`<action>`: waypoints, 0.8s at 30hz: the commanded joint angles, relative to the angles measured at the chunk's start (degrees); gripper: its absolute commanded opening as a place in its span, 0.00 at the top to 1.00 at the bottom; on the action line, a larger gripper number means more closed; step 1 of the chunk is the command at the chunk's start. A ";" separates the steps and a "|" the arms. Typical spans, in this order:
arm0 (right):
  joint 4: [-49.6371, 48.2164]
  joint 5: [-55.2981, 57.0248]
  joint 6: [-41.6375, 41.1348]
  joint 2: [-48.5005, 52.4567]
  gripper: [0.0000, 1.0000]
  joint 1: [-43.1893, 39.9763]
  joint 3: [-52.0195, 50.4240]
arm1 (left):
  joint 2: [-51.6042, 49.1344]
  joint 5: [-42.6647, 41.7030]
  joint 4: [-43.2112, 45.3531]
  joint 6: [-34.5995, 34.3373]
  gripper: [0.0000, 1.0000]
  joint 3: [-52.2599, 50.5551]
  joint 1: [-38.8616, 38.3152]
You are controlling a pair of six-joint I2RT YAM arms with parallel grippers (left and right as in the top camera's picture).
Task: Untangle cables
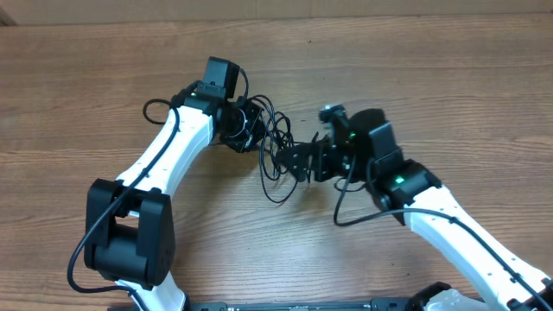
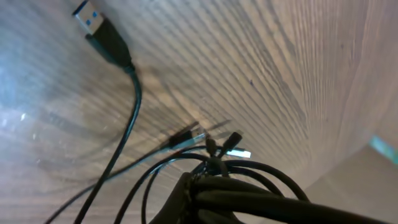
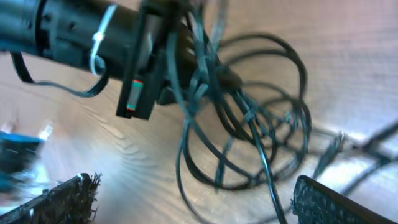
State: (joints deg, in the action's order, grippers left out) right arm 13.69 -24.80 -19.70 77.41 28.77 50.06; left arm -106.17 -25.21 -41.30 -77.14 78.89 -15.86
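While left pincer [image 1: 253, 132] clamps cables [image 3: 245, 115], right pincer [image 1: 298, 162] gapes apart just beside them.

Table [image 1: 104, 69]: a wooden top is filling the overhead view, its brown grain running from left to right.
Grain [image 2: 267, 68]: fine pale lines are sweeping across the board in the left wrist view.
Far edge [image 1: 346, 7]: a lighter tan band is running along the top of the overhead view.
Corner object [image 1: 449, 300]: something pale is showing at the bottom right, cut off by the frame.
Blue patch [image 3: 15, 140]: a blurred shape is sitting at the left edge of the right wrist view.
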 commanded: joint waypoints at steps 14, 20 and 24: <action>-4.48 31.91 14.12 2.29 0.00 13.03 1.40 | 0.22 -11.93 -4.57 -11.19 0.96 2.71 0.09; -8.24 34.23 14.49 6.58 0.03 14.84 1.40 | 0.22 -11.93 -5.60 -9.42 0.96 2.71 0.09; -8.17 34.56 14.49 7.80 0.44 15.17 1.40 | 0.22 -12.61 -5.60 -4.87 0.96 2.71 0.09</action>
State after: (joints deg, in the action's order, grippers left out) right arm 5.98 8.38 -5.34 84.60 43.77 50.33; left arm -106.17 -35.55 -46.78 -85.93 79.99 -15.86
